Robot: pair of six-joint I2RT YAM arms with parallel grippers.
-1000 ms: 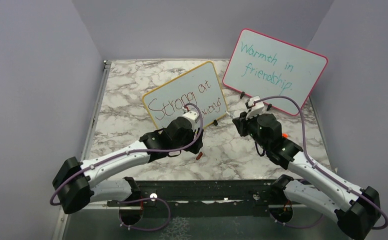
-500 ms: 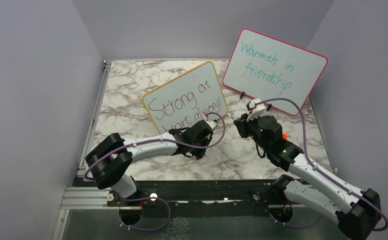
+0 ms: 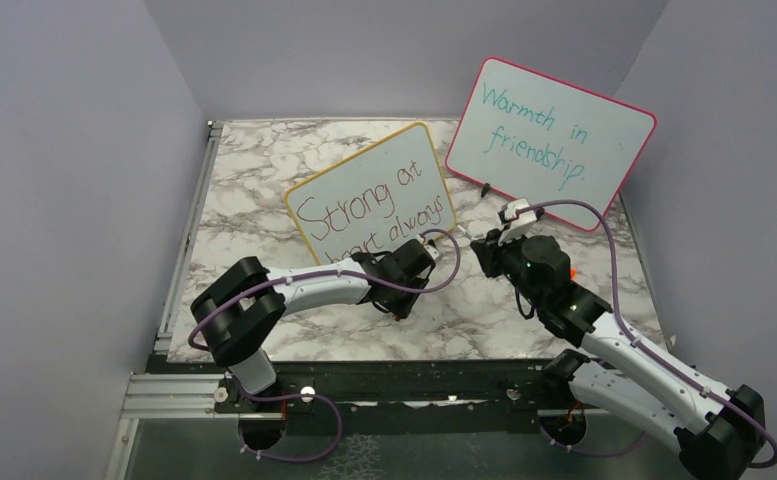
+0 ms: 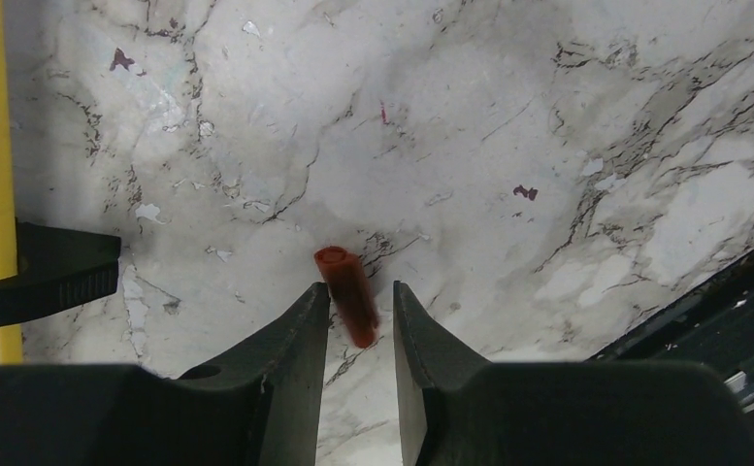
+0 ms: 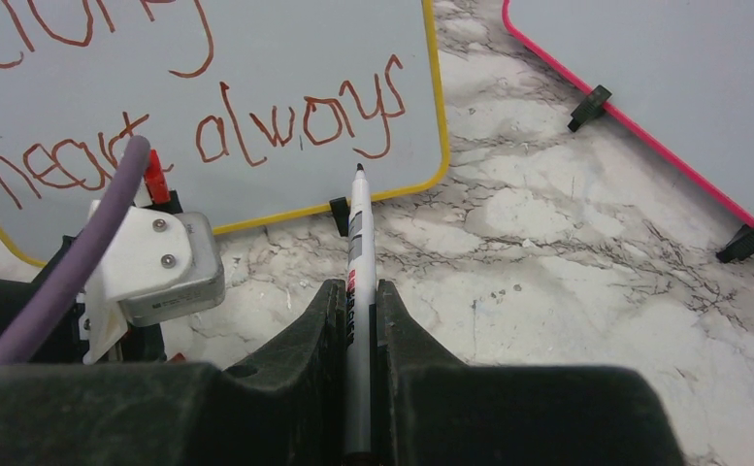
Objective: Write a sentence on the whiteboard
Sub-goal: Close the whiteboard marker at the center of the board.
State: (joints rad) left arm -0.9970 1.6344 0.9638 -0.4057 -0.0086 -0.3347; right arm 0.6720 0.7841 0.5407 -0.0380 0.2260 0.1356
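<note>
The whiteboard (image 3: pixel 356 178) stands propped on its black feet toward the back middle of the marble tabletop (image 4: pixel 547 116). The sentence (image 3: pixel 349 214) on it reads "Strong at heart always" in dark red-brown. It looks complete, so I judge the step in hand to be recapping the pen.

The marker (image 5: pixel 356 243) is uncapped and clamped between the closed fingers of the right hand (image 5: pixel 353 291). Its tip points at the board's lower yellow edge under "always"; whether it touches there cannot be told.

The red cap (image 4: pixel 347 296) lies on its side on the tabletop just in front of the board. Its ringed end, probably the open mouth, faces away from the left hand (image 4: pixel 359 291). That hand sits low over the cap with its jaws drawn in to a narrow gap, one finger on each side of the cap's near end. A sliver of marble shows between the cap and one finger, so I cannot tell whether it is pinched yet.

To do this well:
- The cap lies skewed to the jaws, so a fast squeeze would likely spin or squirt it out. Close gently and squarely.
- Grip near the closed end so the mouth stays free.
- Lift straight up before turning, because the board's foot (image 4: pixel 52 272) is close beside the hand and a knock could tip the board.
- Keep the marker steady and off the board so it leaves no stray stroke.
- Bring the cap's mouth in line with the tip, then push on.
</note>
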